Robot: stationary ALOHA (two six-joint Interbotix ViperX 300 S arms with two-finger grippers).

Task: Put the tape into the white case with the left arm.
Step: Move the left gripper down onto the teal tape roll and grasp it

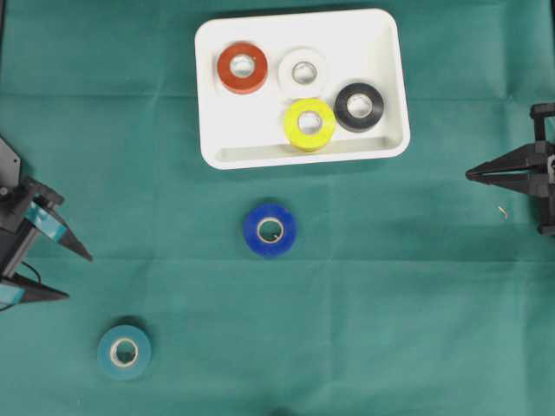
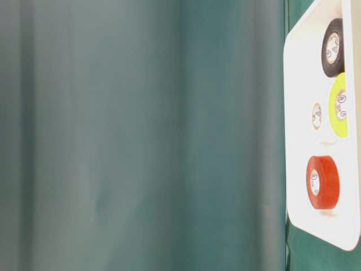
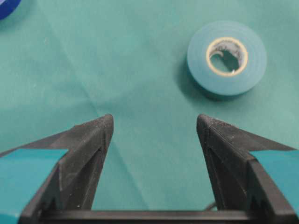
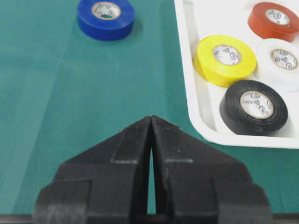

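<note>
The white case lies at the back of the green cloth and holds several tape rolls: red, white, yellow and black. Outside the case, a blue tape lies flat mid-table and a teal tape lies flat at the front left. My left gripper, with teal bands, hovers at the left edge, open and empty. In the left wrist view the teal tape sits ahead and to the right of the left gripper. My right gripper is shut at the far right.
In the right wrist view the case rim lies ahead on the right and the blue tape ahead on the left of the right gripper. The table-level view shows mostly a green backdrop, with the case at its right edge.
</note>
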